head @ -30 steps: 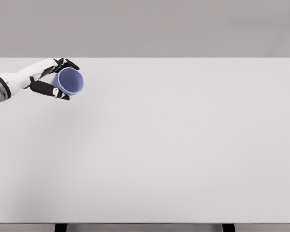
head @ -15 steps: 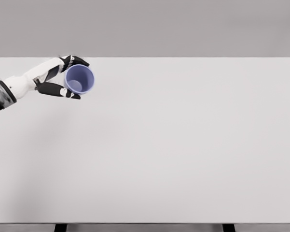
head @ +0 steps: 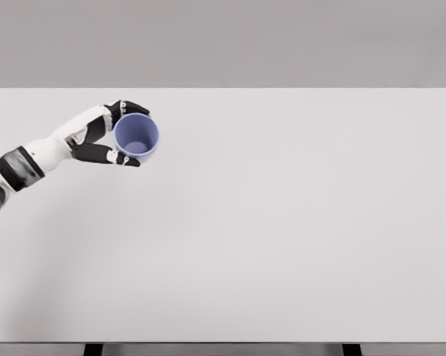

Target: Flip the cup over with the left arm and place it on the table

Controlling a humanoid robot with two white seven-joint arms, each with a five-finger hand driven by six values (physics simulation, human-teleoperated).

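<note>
**Blue cup held mouth-up at the counter's far left**

The cup (head: 136, 137) is pale blue-violet, round and plain, its open mouth facing the camera so the inside bottom shows. The left hand (head: 104, 133) has its dark fingers (head: 130, 106) clamped around the cup's sides, one above and one below. It sits over the white counter (head: 282, 222), near the far edge and left side. Broad bare surface stretches right and toward the near edge.
</note>
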